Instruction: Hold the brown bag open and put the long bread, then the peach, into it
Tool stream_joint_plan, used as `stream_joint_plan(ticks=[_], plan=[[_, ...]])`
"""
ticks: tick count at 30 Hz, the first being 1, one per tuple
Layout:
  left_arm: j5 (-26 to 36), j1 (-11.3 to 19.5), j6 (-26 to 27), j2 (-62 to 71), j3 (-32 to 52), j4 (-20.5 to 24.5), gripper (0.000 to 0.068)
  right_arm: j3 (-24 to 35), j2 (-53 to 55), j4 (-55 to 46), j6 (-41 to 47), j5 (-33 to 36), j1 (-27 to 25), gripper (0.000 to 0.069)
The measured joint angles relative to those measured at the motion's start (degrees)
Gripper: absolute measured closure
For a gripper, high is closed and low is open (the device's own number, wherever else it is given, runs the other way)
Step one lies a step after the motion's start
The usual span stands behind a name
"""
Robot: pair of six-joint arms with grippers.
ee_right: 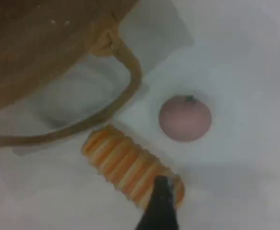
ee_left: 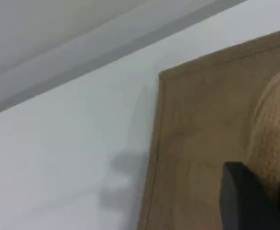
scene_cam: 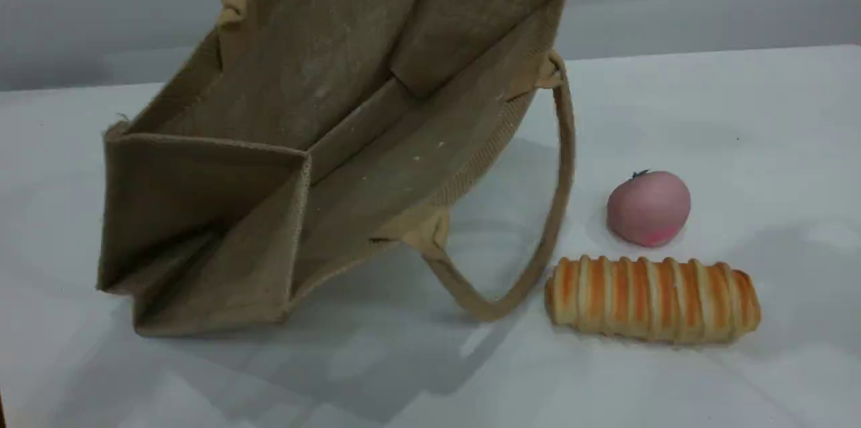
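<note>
L end effector [ee_left: 269,196] clenched on beige rope handle [ee_left: 274,120] of tan jute bag [scene_cam: 336,98]; R end effector [ee_right: 160,206] released over striped yellow-orange bread loaf [ee_right: 125,163].

One of each, three things.
One tan-brown woven jute tote bag [scene_cam: 350,112] with two beige rope loop handles [scene_cam: 567,145] filled the frame's left; one pale yellow, orange-striped toy bread loaf [scene_cam: 652,298] and one round pink toy peach [scene_cam: 649,208] lay lower right.

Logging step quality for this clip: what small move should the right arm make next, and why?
Probably lower the open right gripper onto the long bread, which lies on the table just below it. The left gripper holds a handle, so the brown bag gapes open.
</note>
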Motion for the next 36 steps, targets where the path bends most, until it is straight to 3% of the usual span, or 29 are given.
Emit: stream_joint_plan(ticks=[9, 15, 23, 36], plan=[[-0.1, 0.0, 0.0, 0.0, 0.0, 0.0, 0.0589, 0.0, 0.13, 2.27, -3.77, 0.0, 0.24, 0.0107], [-0.1, 0.0, 0.0, 0.0, 0.0, 0.05, 0.0589, 0.0, 1.41, 2.04, -11.84, 1.54, 4.44, 0.0107], [-0.1, 0.0, 0.0, 0.0, 0.0, 0.05, 0.0589, 0.0, 9.14, -2.46, -16.76, 2.01, 10.37, 0.0107], [-0.21, 0.0, 0.13, 0.0, 0.0, 0.05, 0.0589, 0.0, 23.66, -2.09, -19.72, -0.43, 11.53, 0.0107]])
